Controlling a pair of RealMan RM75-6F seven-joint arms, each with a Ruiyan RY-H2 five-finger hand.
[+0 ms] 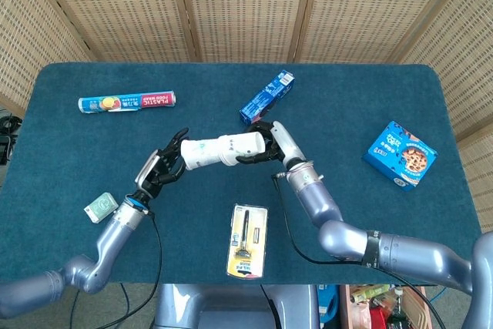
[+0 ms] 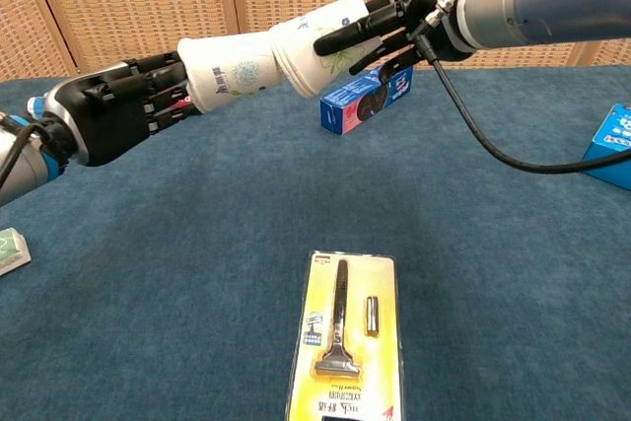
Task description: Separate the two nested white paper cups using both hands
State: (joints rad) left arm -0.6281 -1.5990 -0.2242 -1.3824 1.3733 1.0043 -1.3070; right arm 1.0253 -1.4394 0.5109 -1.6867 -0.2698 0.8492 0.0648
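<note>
Black fingers (image 2: 148, 96) around smooth white tapered cups (image 2: 271, 56)

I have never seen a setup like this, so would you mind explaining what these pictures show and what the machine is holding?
It is a robot with two arms, each ending in a black fingered hand. One picture looks down from its head, the other looks forward from its chest. The left hand holds one white paper cup; the right hand holds a stack of the other cups, the two partly pulled apart above the blue table. On the table lie a packaged razor, a food wrap roll, a blue box, a cookie box and a small green packet.
</note>
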